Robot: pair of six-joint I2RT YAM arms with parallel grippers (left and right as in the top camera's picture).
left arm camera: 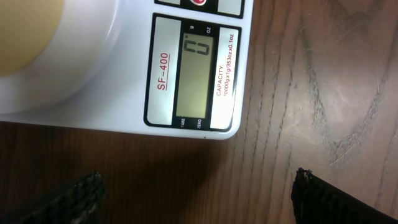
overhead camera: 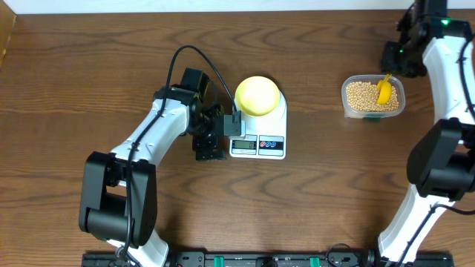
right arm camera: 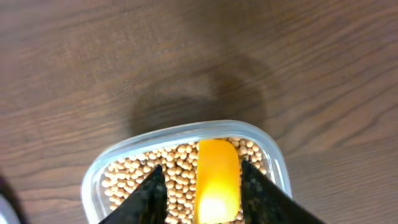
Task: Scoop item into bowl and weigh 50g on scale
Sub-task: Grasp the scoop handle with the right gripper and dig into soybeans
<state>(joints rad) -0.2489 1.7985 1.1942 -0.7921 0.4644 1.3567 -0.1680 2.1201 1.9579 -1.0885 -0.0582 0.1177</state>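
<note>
**While the scoop point(right arm camera: 217, 177) lies between parted jaws, no beans point(right arm camera: 177, 165) are seen in the bowl point(overhead camera: 257, 95)**

Since the next move is judged to be a grasp of the scoop, everything turns on how that scoop sits to the right gripper point(right arm camera: 200, 168). In the right wrist view the yellow scoop is found at lower centre. Its long axis runs up and down the frame, in line with the two fingers that flank it. The jaws are partly open. Beans are visible between the scoop and the finger on the frame's left, while the finger on the right is just beside the scoop, so nothing is judged to be clamped yet. A straight closing would meet the scoop across its narrow width.

The beans are held in the clear tub point(overhead camera: 373, 96) at the upper right of the overhead view, well apart from the bowl. The bowl is set on the scale point(overhead camera: 260, 141) at the centre. The right arm is plainly the nearer one to the tub. The left gripper point(left arm camera: 199, 202) is spread wide and holds nothing. It is placed just beside the scale's display point(left arm camera: 196, 78), at the centre-left of the overhead frame.
</note>
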